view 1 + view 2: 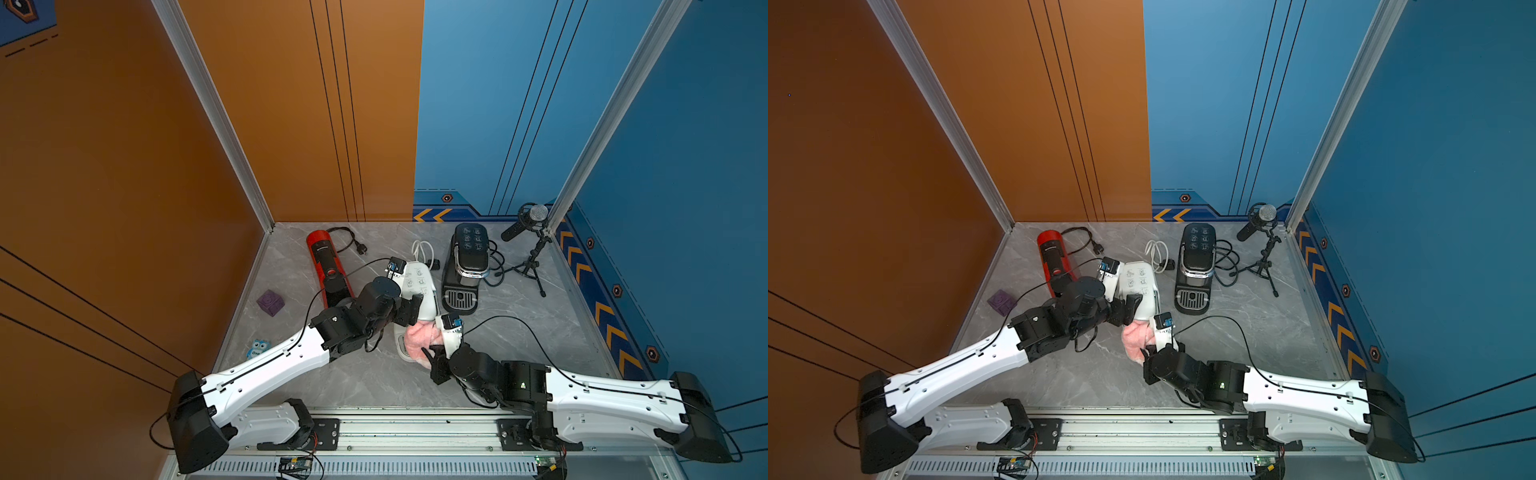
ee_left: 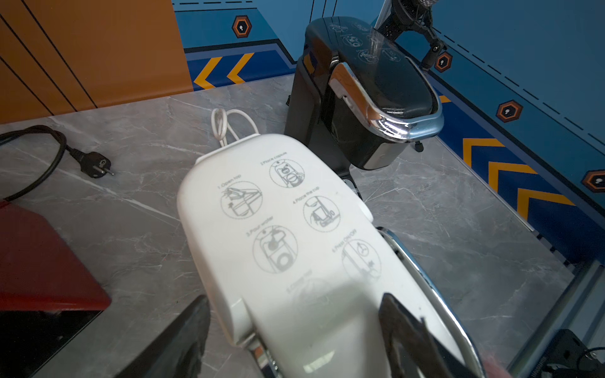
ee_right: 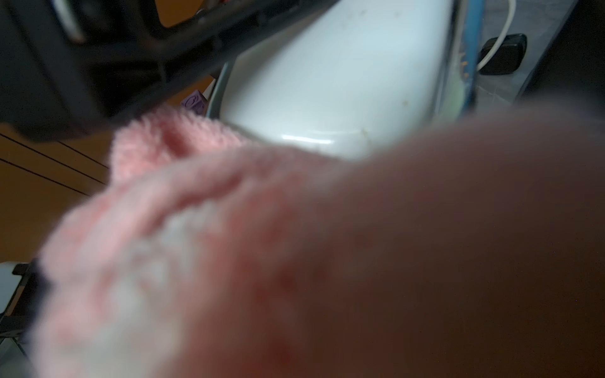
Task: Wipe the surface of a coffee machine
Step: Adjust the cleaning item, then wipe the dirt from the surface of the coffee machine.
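The white coffee machine [image 1: 417, 286] is standing on the grey marbled desk [image 1: 519, 332], a little below the centre of both top views, with a black coffee machine [image 1: 467, 257] just to its right and a red one [image 1: 328, 266] lying to its left. The left end effector [image 2: 294, 327] is reaching over the white machine's top with its jaws spread wide, one finger [image 2: 183, 337] by the body's left edge and the other over its top; the left wrist view is not showing whether the pads are actually pressing on it. The right end effector [image 1: 434, 357] is coming in from the lower right of the frame, clamped tight on a bunched pink cloth [image 1: 422, 336], and the cloth is lying against the white machine's front, lower end. In the right wrist view the cloth [image 3: 229, 229] is filling most of the picture, blurred, with the machine's glossy white shell [image 3: 327, 81] just beyond it. A microphone on a tripod [image 1: 528, 224] is standing at the upper right of the desk, and a purple block [image 1: 270, 302] is sitting near its left edge.
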Motion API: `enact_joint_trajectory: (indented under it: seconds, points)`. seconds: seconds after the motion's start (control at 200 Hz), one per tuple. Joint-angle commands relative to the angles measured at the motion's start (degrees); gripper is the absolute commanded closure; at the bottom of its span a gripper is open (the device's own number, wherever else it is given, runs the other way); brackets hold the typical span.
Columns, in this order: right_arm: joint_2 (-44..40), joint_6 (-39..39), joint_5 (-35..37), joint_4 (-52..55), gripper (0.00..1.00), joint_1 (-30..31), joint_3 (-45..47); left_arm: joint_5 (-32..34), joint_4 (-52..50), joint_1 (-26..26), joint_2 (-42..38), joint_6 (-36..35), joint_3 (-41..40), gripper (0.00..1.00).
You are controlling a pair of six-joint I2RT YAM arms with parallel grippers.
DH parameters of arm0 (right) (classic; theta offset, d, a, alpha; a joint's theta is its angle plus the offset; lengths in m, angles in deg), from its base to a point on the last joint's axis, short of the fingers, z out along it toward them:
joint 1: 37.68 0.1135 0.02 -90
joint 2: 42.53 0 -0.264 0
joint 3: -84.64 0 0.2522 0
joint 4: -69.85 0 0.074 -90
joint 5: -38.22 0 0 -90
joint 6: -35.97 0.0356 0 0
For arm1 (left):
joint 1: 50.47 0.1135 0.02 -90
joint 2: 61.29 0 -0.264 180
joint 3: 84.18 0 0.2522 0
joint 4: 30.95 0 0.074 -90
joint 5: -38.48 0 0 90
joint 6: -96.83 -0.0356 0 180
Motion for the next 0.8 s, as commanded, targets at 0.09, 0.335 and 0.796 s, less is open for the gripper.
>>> enact_joint_trajectory:
  seconds: [0.09,0.335,0.796]
  points:
    - [0.91,4.99,5.81,-3.68,1.0,-1.26,2.66,6.54,-5.9,-0.21,2.97,-2.01,-1.15,0.21]
    - [-4.56,8.24,6.98,0.19,1.0,-6.4,6.67,5.42,-5.79,0.39,3.54,0.36,-4.43,0.23]
    - [5.51,4.25,4.92,-6.87,1.0,2.36,-0.63,3.46,-5.72,0.47,3.56,3.85,-6.18,0.25]
